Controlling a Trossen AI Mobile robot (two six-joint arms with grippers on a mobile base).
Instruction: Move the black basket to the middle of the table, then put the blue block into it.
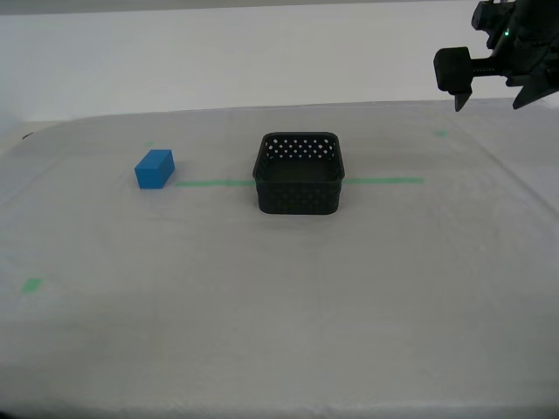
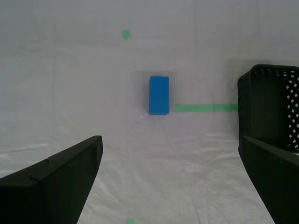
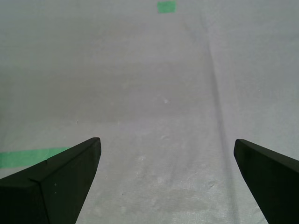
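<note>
1. My second gripper [image 2: 170, 179] hangs above the table [image 1: 262, 332] with its jaws wide apart and empty. My first gripper [image 3: 166, 179] is also spread and holds nothing.
2. The black basket [image 1: 298, 175] stands on the green tape line [image 1: 384, 182], about mid-table. Its walls are perforated plastic and its corners are rounded.
3. The blue block [image 1: 155, 168] lies towards the exterior view's left, well apart from the basket. It is matte and sharp-edged.
4. Risk: the smooth faces may slip from an off-centre grip, or a jaw may knock the light basket.
</note>
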